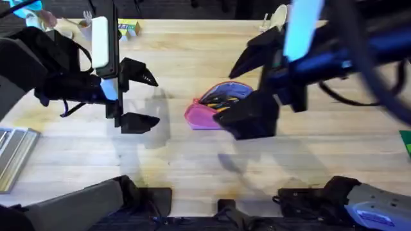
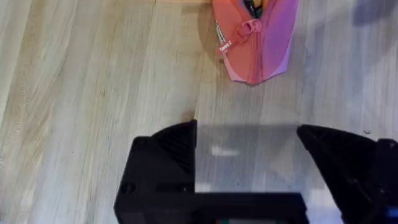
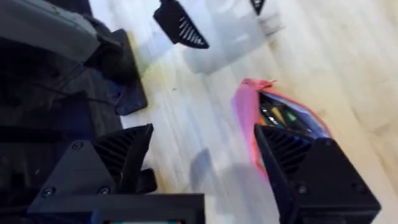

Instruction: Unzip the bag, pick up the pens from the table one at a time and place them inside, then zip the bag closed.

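Pens look already inside the bag [image 1: 215,102], mid-table, mouth agape. Zip step now. My left gripper [image 1: 140,96] and right gripper [image 3: 205,158] both spread, empty. Next: pinch the pull tab [image 2: 250,27].

The light is bright and even on the table [image 1: 192,160]. Soft gray shadows lie under both arms on the wood. The right arm [image 1: 334,45] close under the overhead camera looks big, dark and blurry. The right wrist view is blurry too, and the bag [image 3: 261,118] looks smeared.
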You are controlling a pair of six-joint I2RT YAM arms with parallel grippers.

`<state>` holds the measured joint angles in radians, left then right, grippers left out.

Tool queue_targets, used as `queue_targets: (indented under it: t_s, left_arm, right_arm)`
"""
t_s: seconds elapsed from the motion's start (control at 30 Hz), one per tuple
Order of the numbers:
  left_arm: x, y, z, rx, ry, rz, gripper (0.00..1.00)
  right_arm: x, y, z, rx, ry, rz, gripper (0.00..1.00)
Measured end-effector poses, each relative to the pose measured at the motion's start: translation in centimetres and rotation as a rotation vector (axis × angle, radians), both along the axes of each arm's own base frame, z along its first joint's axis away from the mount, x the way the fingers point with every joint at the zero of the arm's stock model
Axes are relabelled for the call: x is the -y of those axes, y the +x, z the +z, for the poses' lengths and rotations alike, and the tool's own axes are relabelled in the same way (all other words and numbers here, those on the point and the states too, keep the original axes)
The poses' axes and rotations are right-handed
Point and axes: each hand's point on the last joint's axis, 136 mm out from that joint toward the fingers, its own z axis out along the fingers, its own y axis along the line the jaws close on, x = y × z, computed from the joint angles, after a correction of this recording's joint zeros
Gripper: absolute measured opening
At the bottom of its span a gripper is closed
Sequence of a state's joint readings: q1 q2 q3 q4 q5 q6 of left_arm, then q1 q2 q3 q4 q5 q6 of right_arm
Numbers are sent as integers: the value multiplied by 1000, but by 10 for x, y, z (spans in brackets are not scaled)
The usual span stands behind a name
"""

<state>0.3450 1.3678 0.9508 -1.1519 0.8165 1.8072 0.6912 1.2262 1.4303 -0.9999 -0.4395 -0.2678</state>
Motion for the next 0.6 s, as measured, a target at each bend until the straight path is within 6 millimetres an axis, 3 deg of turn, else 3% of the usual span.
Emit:
queue_targets:
  t_s: [0.2, 0.33, 0.47, 0.6]
  left_arm:
    - [0, 0, 0, 0, 0, 0, 995]
    - [0, 0, 0, 0, 0, 0, 994]
    - [0, 0, 0, 0, 0, 0, 995]
    - [0, 0, 0, 0, 0, 0, 996]
  right_arm:
    - [-20, -7, -21, -71, -43, 56, 997]
    - [-26, -1, -30, -88, -56, 55, 997]
    - [-61, 31, -34, -35, 13, 46, 997]
    - [-70, 41, -34, -55, 46, 2, 997]
